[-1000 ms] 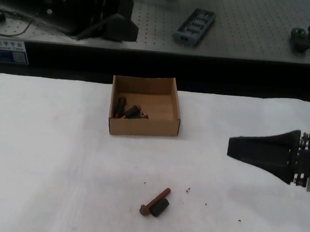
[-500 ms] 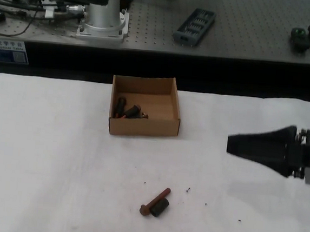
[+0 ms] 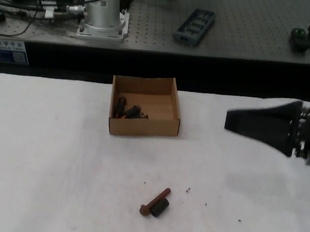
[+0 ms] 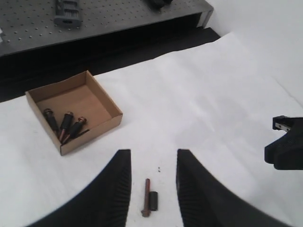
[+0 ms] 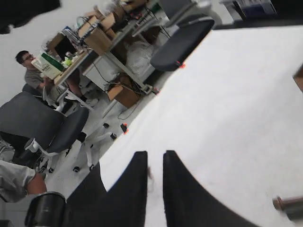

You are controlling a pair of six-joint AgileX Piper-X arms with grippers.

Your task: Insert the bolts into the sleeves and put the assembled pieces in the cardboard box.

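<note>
A cardboard box (image 3: 143,127) stands at the middle of the white table with three assembled pieces (image 3: 128,111) lying in it. Nearer the front edge lie a loose brown bolt (image 3: 159,196) and a black sleeve (image 3: 159,207), side by side and touching. My right gripper (image 3: 230,121) hangs shut at the right, pointing toward the box, well apart from it. My left gripper (image 4: 152,153) is open high over the table, facing the bolt (image 4: 146,197) and sleeve (image 4: 153,201), with the box (image 4: 92,134) farther off. The right gripper (image 5: 155,153) holds nothing.
Behind the table runs a perforated metal bench with a blue-grey rack (image 3: 194,24), two dark green parts (image 3: 309,37) and a silver arm base (image 3: 101,13). A few dark specks (image 3: 187,190) dot the table. White table surface spreads all around the box.
The right gripper has shifted up and away from the front edge, still shut. The dark arm at the far left of the bench has moved up and left in the high view, uncovering the silver base.
</note>
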